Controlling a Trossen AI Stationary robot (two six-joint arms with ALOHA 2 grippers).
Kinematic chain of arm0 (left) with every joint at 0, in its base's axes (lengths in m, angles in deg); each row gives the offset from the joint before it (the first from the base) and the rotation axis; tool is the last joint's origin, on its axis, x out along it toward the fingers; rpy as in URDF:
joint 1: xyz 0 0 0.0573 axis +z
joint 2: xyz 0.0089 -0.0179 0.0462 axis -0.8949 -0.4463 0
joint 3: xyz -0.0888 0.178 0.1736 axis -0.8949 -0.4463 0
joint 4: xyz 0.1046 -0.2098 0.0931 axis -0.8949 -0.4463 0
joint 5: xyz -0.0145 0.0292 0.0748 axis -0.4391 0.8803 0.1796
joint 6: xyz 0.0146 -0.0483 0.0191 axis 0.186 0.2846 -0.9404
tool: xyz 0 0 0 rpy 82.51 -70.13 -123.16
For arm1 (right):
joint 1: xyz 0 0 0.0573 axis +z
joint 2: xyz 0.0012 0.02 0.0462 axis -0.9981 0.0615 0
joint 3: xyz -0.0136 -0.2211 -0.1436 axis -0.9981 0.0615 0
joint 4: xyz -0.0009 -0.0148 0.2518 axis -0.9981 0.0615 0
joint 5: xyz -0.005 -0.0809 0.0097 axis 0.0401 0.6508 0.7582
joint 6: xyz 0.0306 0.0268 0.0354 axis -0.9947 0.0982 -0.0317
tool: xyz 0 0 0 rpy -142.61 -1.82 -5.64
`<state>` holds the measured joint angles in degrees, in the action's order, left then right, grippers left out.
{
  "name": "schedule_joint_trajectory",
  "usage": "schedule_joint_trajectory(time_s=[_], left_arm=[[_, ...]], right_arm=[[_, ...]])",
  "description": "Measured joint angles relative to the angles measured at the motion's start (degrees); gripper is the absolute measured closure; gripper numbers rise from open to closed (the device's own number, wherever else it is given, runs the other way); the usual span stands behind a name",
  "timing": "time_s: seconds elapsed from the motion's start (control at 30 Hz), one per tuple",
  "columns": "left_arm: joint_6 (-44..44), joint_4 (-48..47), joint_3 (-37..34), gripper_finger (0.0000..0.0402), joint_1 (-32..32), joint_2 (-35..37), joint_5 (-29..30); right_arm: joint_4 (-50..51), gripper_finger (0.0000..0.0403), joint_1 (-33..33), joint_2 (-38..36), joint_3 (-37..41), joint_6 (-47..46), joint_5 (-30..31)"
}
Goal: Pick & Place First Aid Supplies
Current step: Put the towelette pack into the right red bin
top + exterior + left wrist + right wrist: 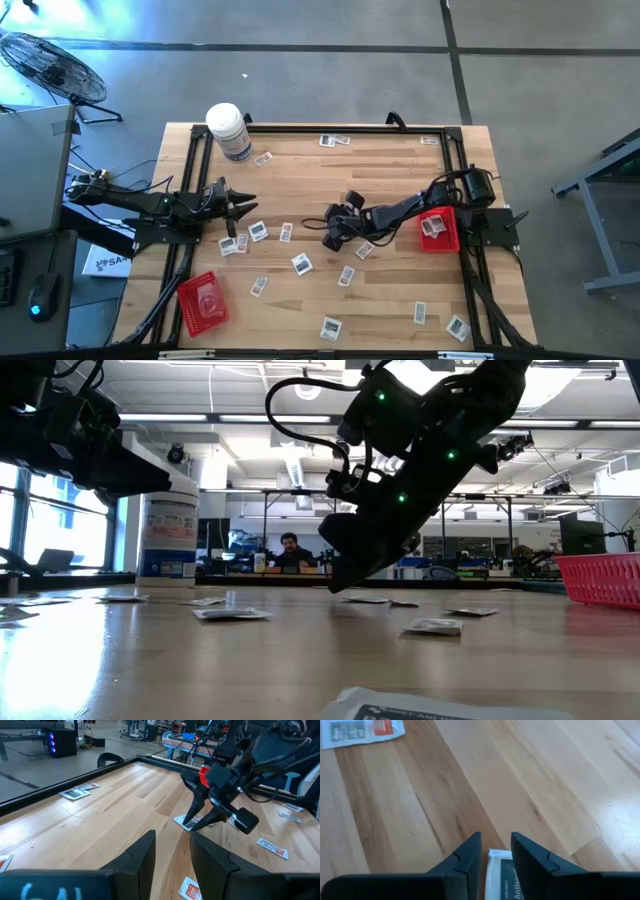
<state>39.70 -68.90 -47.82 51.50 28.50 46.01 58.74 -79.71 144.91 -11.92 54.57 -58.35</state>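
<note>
Several small white packets (301,263) lie flat and scattered over the wooden table (390,170). My right gripper (332,228) reaches in from the right, low over the table's middle, and is part open at one packet (496,870). The left wrist view shows it too, fingers pointing down (194,822). My left gripper (250,205) hovers open at the table's left, pointing toward the right gripper, above a few packets (258,232). It touches nothing. My right gripper holds nothing yet; a white packet with dark print lies between its two open fingers. The fingers (192,812) come from above, slanting down. The packet (184,822) is at the fingertips, lying on the tabletop.
A red tray (445,240) with packets in it sits at the right, beside the right arm. A second red tray (203,300) is near the left front corner. A large white jar (228,130) stands at the far left. A person (290,550) sits in the room behind.
</note>
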Motion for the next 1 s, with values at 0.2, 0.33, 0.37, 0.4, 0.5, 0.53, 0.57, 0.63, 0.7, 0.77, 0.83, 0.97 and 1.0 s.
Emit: schedule_joint_trajectory(time_s=[0.2,0.33,0.37,0.4,0.5,0.53,0.57,0.63,0.7,0.77,0.83,0.97,1.0], left_arm=[[-0.01,0.00,-0.01,0.0283,0.00,-0.01,0.00],[-0.02,0.00,0.00,0.0283,-0.02,-0.02,0.00],[-0.01,0.00,0.00,0.0283,-0.02,0.00,0.00],[-0.01,0.00,-0.02,0.0283,-0.01,0.00,0.00],[-0.02,0.00,-0.01,0.0283,-0.02,0.00,0.00],[0.00,-0.02,0.00,0.0283,0.00,0.00,0.00],[-0.02,0.00,0.00,0.0283,-0.02,-0.02,0.00],[0.00,0.00,0.00,0.0283,-0.01,0.00,0.00],[-0.02,0.00,-0.02,0.0283,0.00,-0.02,0.00],[0.00,0.00,0.00,0.0283,-0.02,0.00,0.00],[0.00,0.00,-0.02,0.0283,0.00,-0.02,0.00],[0.00,0.00,-0.02,0.0283,0.00,-0.01,0.00],[-0.01,0.00,-0.01,0.0283,-0.01,-0.02,0.00]], right_arm=[[1.33,0.0301,0.00,0.00,0.24,-1.85,-1.20],[1.99,0.0306,-0.07,0.44,0.24,-2.58,-0.51],[1.95,0.0308,-0.07,0.58,0.24,-2.59,-0.89],[1.71,0.0310,-0.08,0.87,0.23,-3.02,-1.10],[1.99,0.0317,-0.40,1.49,0.11,-4.33,-1.79],[2.05,0.0320,-0.51,1.77,0.11,-4.96,-1.99],[2.36,0.0324,-0.59,1.99,0.02,-5.14,-1.97],[2.67,0.0334,-0.67,2.51,0.00,-6.20,-1.94],[3.08,0.0346,-0.72,2.76,0.00,-6.86,-1.72],[3.73,0.0361,-0.72,2.83,0.00,-7.61,-1.49],[3.93,0.0378,-0.70,2.86,0.00,-8.77,-1.24],[3.84,0.0399,-0.70,2.92,0.06,-10.53,-1.01],[3.79,0.0397,-0.70,2.78,0.07,-11.22,-0.82]])
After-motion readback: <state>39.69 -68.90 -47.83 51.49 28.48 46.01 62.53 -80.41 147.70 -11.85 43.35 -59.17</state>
